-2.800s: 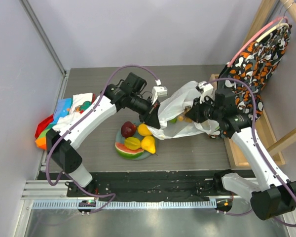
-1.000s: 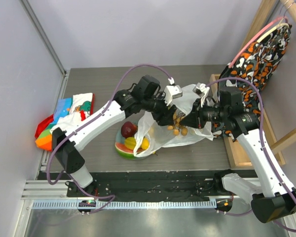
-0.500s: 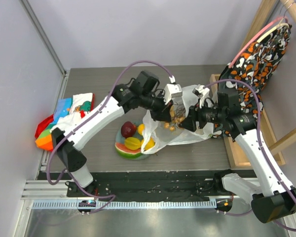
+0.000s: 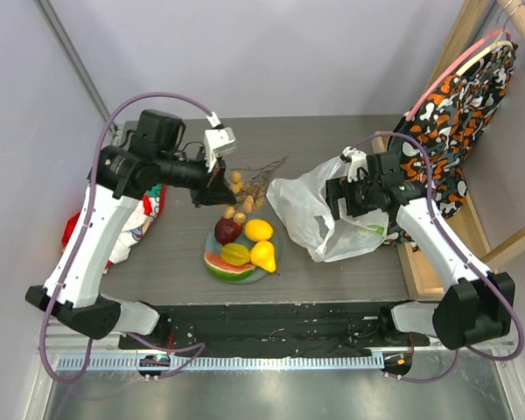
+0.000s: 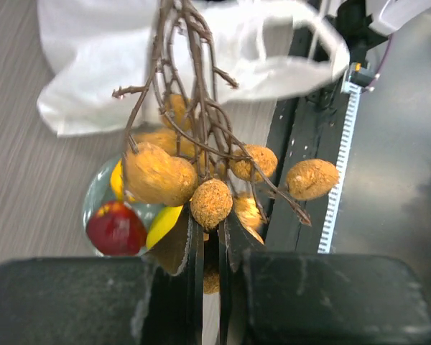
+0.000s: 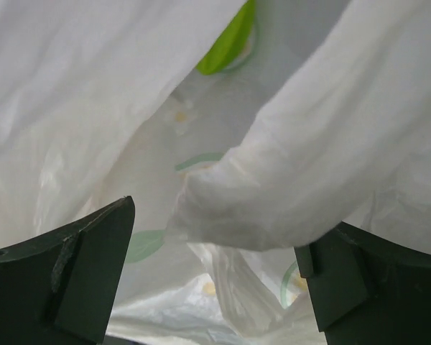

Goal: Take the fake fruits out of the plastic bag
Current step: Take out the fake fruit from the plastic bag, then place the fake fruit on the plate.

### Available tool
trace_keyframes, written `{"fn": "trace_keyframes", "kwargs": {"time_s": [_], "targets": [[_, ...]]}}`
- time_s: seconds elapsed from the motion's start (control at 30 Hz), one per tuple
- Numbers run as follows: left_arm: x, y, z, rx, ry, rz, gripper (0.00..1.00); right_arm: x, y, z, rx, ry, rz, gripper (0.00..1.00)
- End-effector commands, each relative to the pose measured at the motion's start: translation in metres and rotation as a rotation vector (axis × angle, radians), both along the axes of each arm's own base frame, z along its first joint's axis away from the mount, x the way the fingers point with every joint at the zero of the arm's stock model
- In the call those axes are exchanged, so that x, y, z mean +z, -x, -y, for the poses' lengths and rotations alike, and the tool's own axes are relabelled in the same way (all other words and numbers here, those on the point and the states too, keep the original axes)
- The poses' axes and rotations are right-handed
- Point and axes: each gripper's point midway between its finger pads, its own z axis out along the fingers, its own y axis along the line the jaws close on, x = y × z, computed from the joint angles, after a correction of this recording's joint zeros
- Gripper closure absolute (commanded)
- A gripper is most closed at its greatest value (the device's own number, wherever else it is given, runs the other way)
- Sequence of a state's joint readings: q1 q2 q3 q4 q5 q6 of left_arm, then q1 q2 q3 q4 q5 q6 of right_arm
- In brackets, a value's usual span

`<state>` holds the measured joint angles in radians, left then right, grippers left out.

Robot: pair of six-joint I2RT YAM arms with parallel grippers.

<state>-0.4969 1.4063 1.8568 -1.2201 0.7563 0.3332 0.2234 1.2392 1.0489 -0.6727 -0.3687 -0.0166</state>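
Your left gripper point(image 5: 210, 269) is clamped on the bunch of tan-brown balls point(image 5: 201, 180), gripping it among the lower balls with the bare brown twigs pointing away from the wrist. The bunch is out of the plastic bag point(image 4: 311, 214) and held over the far rim of the plate point(image 4: 210, 246). Your right gripper point(image 6: 215, 237) stands wide open with a fold of the bag between its fingers; contact cannot be confirmed. On the plate you have a dark red apple point(image 4: 227, 230), a watermelon slice point(image 4: 226, 265) and yellow pieces point(image 4: 260, 230). The bag lies slumped on the grey wood-grain table point(image 4: 332, 140), right of the plate and apart from it. A colourful cloth point(image 4: 71, 232) lies at the left edge, a wooden frame point(image 4: 420, 271) at the right, and patterned fabric point(image 4: 459, 96) hangs in the far right corner.
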Motion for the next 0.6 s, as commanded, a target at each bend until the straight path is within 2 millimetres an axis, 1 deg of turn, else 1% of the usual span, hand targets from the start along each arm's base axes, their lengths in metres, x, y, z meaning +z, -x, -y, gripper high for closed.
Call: {"fn": "trace_keyframes", "kwargs": {"time_s": [0.0,0.03,0.07,0.1,0.13,0.17,0.27,0.3,0.33,0.4,0.43,0.53,0.57], "targets": [[-0.024,0.011,-0.037,0.055,-0.058,-0.032,1.00,0.026,-0.049,0.011,-0.118,0.016,0.106,0.03],[-0.032,0.013,-0.041,0.060,-0.063,-0.051,1.00,0.025,-0.056,0.015,-0.131,0.019,0.102,0.03],[-0.048,0.016,-0.044,0.063,-0.079,-0.098,1.00,0.019,-0.061,0.017,-0.136,0.024,0.083,0.03],[-0.056,0.016,-0.046,0.070,-0.086,-0.116,1.00,0.023,-0.066,0.018,-0.142,0.018,0.089,0.03],[-0.062,0.019,-0.046,0.060,-0.082,-0.135,1.00,0.023,-0.069,0.020,-0.147,0.013,0.084,0.03],[-0.077,0.023,-0.046,0.054,-0.094,-0.179,1.00,0.020,-0.071,0.019,-0.143,0.006,0.075,0.04],[-0.096,0.024,-0.046,0.044,-0.101,-0.247,1.00,0.024,-0.073,0.017,-0.139,-0.008,0.083,0.04],[-0.104,0.027,-0.048,0.032,-0.105,-0.275,1.00,0.021,-0.071,0.018,-0.142,-0.010,0.075,0.04],[-0.108,0.027,-0.046,0.009,-0.087,-0.323,1.00,0.020,-0.069,0.018,-0.139,-0.011,0.072,0.04],[-0.114,0.027,-0.048,-0.003,-0.072,-0.390,1.00,0.018,-0.064,0.017,-0.133,-0.014,0.064,0.04],[-0.121,0.029,-0.049,-0.025,-0.078,-0.447,1.00,0.018,-0.062,0.018,-0.132,-0.013,0.062,0.04],[-0.126,0.028,-0.053,-0.021,-0.035,-0.545,1.00,0.015,-0.056,0.017,-0.126,-0.021,0.049,0.04],[-0.126,0.022,-0.058,0.009,-0.003,-0.571,1.00,0.013,-0.054,0.018,-0.127,-0.021,0.044,0.05]]}}
